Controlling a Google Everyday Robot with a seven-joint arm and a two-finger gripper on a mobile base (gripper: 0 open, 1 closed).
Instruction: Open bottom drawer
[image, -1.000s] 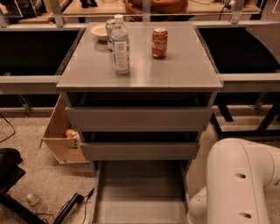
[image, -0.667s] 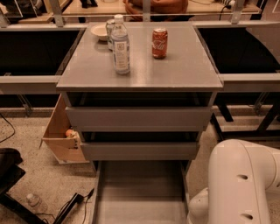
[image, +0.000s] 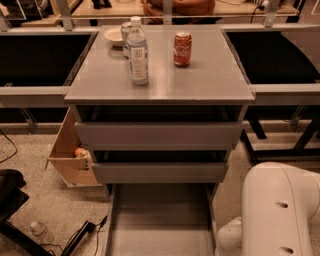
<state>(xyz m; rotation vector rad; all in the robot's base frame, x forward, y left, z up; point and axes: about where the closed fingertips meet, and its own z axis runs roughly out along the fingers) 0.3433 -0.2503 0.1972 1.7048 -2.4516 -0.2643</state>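
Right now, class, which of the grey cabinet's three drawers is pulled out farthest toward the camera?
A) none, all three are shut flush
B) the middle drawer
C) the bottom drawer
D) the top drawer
C: the bottom drawer reaches far forward with its grey interior exposed, while the top drawer and middle drawer sit back under the cabinet top. The gripper is out of view; only the white arm shows at lower right.

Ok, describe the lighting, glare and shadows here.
Camera view: warm, dim light; soft sheen on the cabinet top; dark shadow above both upper drawer fronts; the pulled-out bottom drawer darker toward its back; the white arm lower right is brightest; the gripper is out of frame.
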